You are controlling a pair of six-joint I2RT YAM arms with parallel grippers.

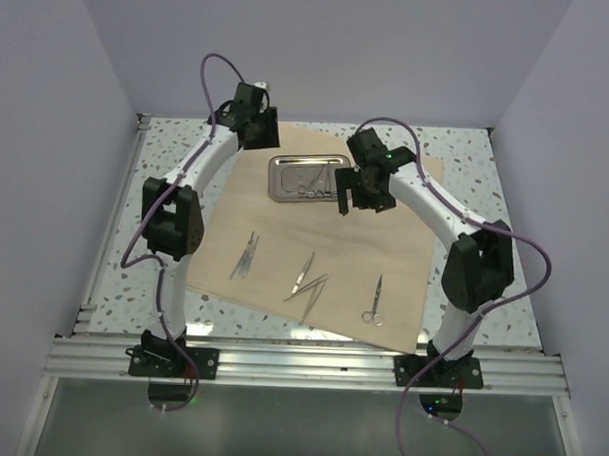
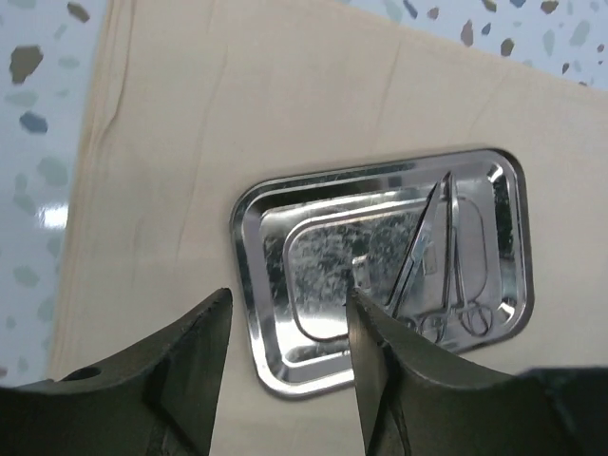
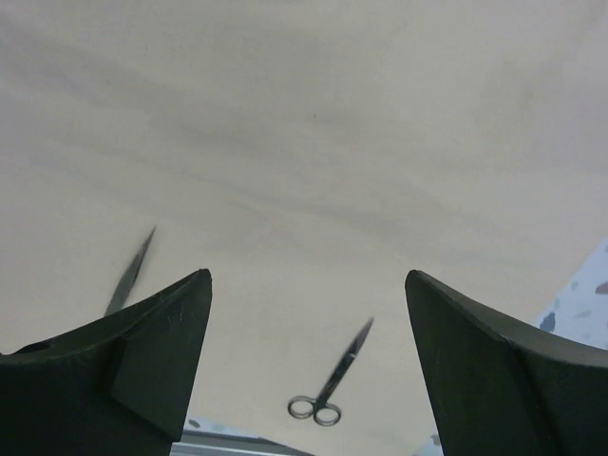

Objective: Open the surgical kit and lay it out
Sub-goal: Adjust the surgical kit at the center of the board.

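Note:
The beige cloth wrap [image 1: 284, 227] lies spread flat on the speckled table. At its far edge sits the steel tray [image 1: 276, 177] [image 2: 249, 285], with ring-handled instruments [image 1: 316, 183] [image 2: 446, 256] lying in its right half. On the cloth's near half lie tweezers [image 1: 245, 256], two more thin instruments [image 1: 303, 273] [image 1: 312, 296] and scissors [image 1: 373, 300] [image 3: 332, 380]. My left gripper [image 1: 260, 134] [image 2: 285, 304] hovers open by the tray's left end, holding nothing. My right gripper [image 1: 351, 198] [image 3: 309, 285] hangs wide open over the cloth at the tray's right end, empty.
White walls close in the table [image 1: 467, 154] at the left, back and right. An aluminium rail [image 1: 300, 366] carrying both arm bases runs along the near edge. Purple cables loop off both arms.

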